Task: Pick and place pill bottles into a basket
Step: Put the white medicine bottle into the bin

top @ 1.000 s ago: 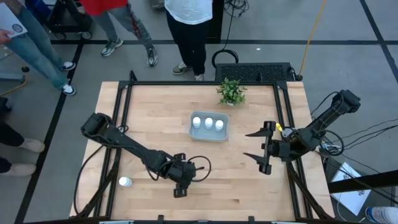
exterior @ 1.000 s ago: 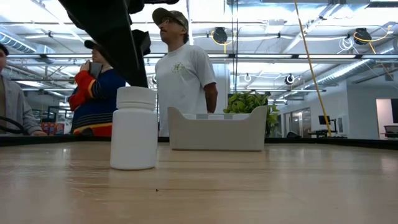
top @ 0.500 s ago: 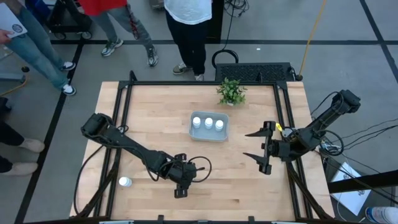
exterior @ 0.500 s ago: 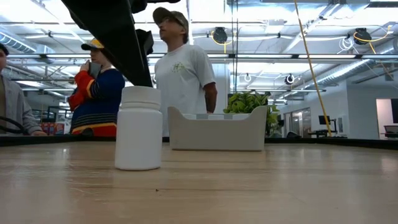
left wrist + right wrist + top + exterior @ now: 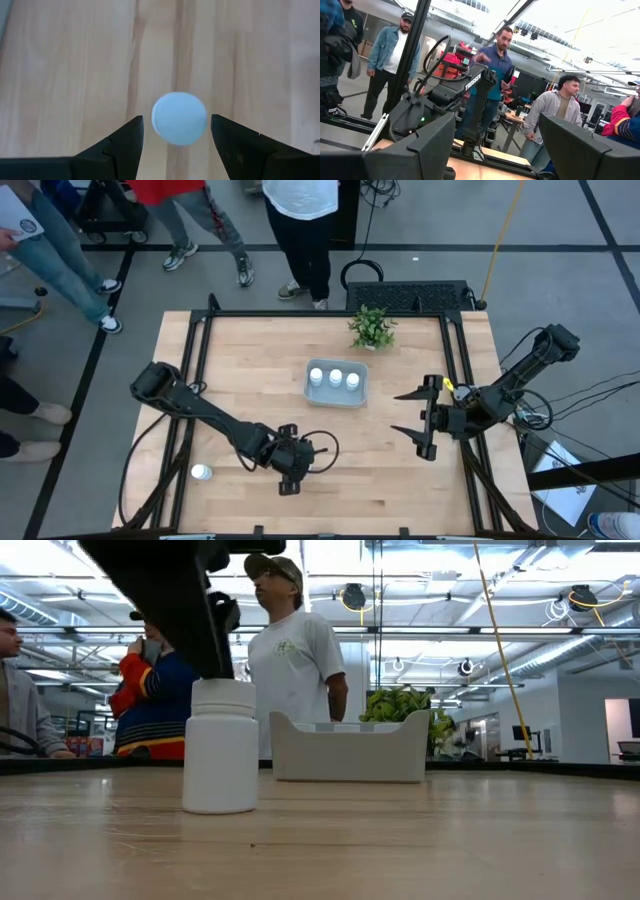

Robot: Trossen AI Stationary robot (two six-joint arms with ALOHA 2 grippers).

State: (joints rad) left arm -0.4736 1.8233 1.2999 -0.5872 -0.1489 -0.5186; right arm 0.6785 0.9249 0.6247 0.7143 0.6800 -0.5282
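1. My left gripper hangs straight over one pill bottle at about 6 o'clock on the table, fingers spread wide – one dark finger on each side of the white cap, a sliver of wood showing either side, no contact, nothing held.
2. Low view: that bottle stands upright on the wood, my left arm coming down just above its cap.
3. High view: left gripper sits near the table's 6 o'clock edge, the bottle mostly hidden under it.
4. Basket – near table centre, roughly 1 o'clock from my left gripper and well apart from it. Three pill bottles stand inside in a row: first bottle, second bottle, third bottle.
5. Loose bottle stands at about 8 o'clock, by the table's edge.
6. My right gripper waits at 3 o'clock, fingers wide apart, holding nothing.
7. Small potted plant at 12 o'clock, beyond the basket.
8. People stand past the 12 o'clock edge – one in a white shirt.
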